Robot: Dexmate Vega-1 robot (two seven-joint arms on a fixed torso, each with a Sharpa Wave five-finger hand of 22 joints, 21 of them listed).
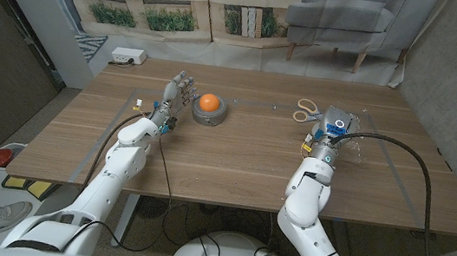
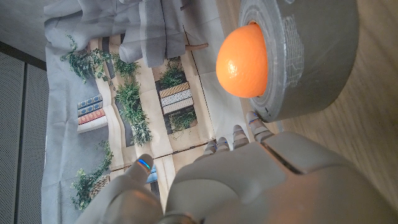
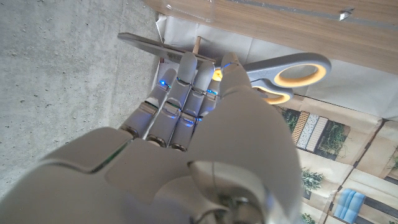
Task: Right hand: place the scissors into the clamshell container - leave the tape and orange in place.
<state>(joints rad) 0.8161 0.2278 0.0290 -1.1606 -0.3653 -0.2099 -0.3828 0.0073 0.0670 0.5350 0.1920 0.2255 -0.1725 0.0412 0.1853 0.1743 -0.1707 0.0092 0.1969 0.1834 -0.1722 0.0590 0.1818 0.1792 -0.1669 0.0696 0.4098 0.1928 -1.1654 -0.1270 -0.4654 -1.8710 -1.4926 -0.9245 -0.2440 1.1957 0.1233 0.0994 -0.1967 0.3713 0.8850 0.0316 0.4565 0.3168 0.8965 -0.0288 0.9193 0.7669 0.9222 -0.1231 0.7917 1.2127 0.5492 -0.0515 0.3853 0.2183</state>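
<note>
We take this to be the carrying step. Our right hand [image 1: 334,130] has the grey-and-orange-handled scissors [image 1: 305,110] up off the wooden counter [image 1: 232,168], so the pick looks done and the placing is not.

In the right wrist view the right hand [image 3: 205,124] has its fingers [image 3: 186,81] curled together over the middle of the scissors [image 3: 280,71], clamped on them. The metal blades stick out past the fingers on one side and the looped handles on the other. From the head camera the handles jut out toward the counter's far edge, on the side of the hand nearer the counter's middle.

The clear plastic clamshell container [image 1: 352,130] seems to lie just under and beside the right hand, but it is transparent and mostly covered, so we cannot tell whether its lid stands open or where its rim runs. In our judgement the next move is to bring the scissors over its tray, lower them in, then spread the fingers.

Our left hand [image 1: 173,97] holds nothing, its fingers apart, just beside the grey roll of tape [image 1: 209,113] with the round orange [image 1: 209,102] sitting in its hole. In the left wrist view the fingertips [image 2: 249,127] are close to the tape [image 2: 311,56]; whether they touch it we cannot tell. Both should stay put.
</note>
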